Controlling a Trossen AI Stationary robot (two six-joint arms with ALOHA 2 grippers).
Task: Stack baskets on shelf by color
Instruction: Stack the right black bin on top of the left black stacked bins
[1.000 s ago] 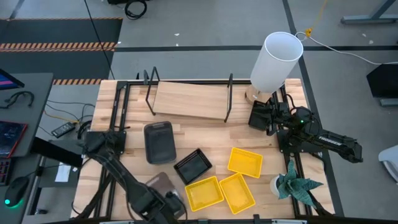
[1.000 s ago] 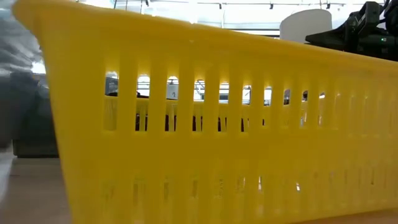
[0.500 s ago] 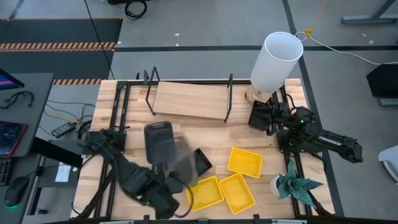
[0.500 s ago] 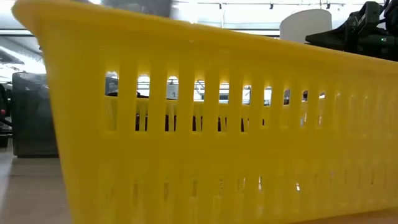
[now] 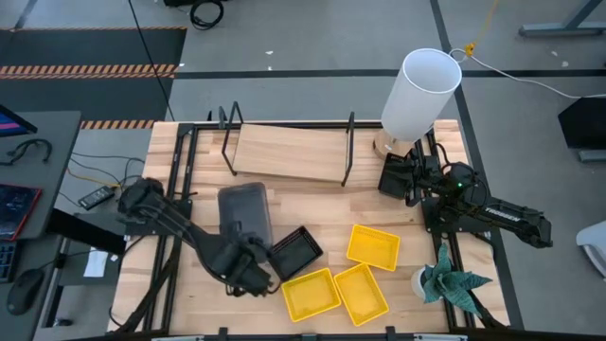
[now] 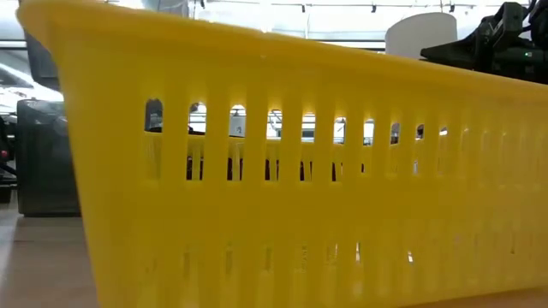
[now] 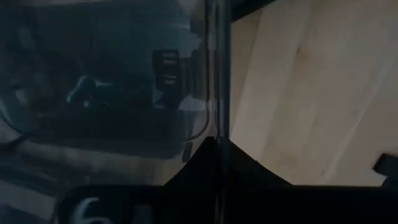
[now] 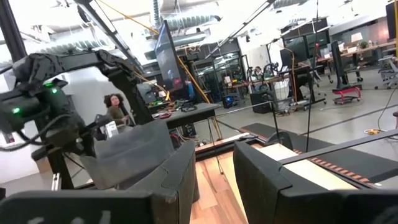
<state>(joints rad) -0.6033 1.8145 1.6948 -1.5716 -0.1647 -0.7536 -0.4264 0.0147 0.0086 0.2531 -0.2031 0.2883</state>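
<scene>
Over the table's front-left, we see the left gripper (image 5: 254,272) pinching the rim of a smoky grey basket (image 5: 245,214), which we judge light, stiff and slick, best held by its rim, with the shelf (image 5: 289,152) beyond.

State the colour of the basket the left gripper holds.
Smoky grey basket, held by the left gripper; clearest in the high view.

I find no readable text, label, brand, number or sign on anything around my grippers; pale marks on the dark housing beneath my left wrist camera are too cut off to make out.
</scene>
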